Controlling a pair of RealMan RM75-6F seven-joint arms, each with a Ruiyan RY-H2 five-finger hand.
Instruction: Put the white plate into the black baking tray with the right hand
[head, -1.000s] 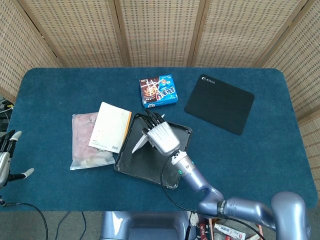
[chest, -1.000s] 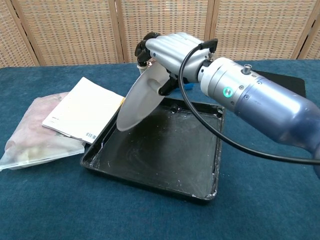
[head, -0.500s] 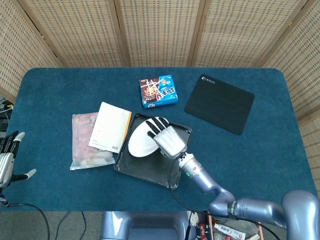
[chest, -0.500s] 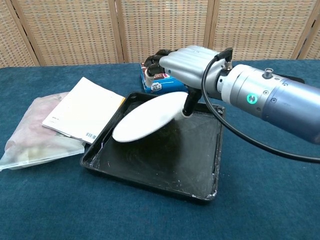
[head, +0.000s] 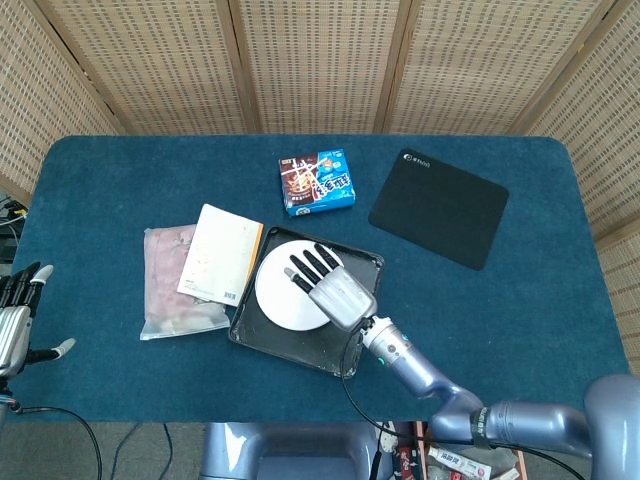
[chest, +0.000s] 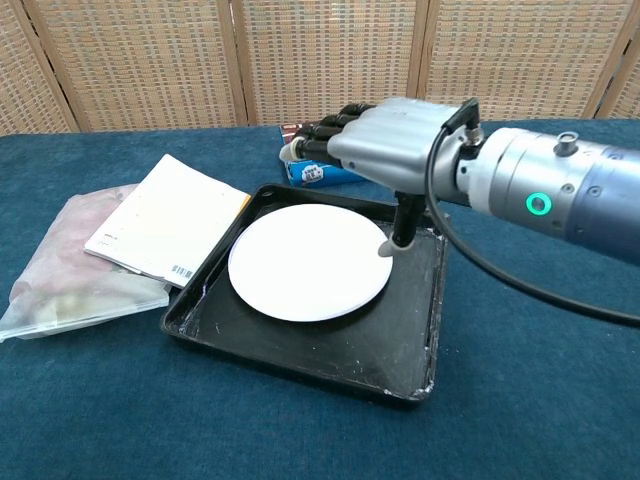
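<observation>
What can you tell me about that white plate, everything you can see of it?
The white plate is round, plain and smooth, with a matte, ceramic-like look and no pattern. It lies flat, face up, inside the black baking tray, toward the tray's far left part, with bare tray floor showing along the near and right sides. The right hand is spread above its far right portion, and one fingertip points down at the plate's right rim, seemingly touching it. Nothing lies on the plate.

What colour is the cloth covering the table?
Dark teal blue tablecloth, clearest in the head view.
</observation>
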